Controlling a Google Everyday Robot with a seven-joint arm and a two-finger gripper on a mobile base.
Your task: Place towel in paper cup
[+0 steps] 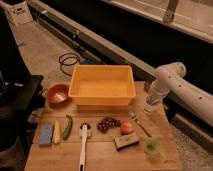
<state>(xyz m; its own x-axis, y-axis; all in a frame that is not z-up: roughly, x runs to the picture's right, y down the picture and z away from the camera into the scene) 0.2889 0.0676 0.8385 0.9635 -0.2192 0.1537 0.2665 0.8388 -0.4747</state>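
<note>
My white arm (175, 85) reaches in from the right. Its gripper (152, 101) points down at the table's right edge, just right of the yellow bin. A pale whitish object (150, 106) sits directly under the gripper; I cannot tell whether it is the towel, the paper cup, or both. A small green cup (152, 146) stands upright near the front right of the table, well in front of the gripper.
A large yellow bin (102, 86) stands at the back middle of the wooden table (100, 160). Also there: an orange bowl (57, 93), a blue sponge (46, 134), a green pepper (67, 127), a white utensil (83, 145), grapes (107, 123), an orange fruit (126, 128), a dark block (126, 141).
</note>
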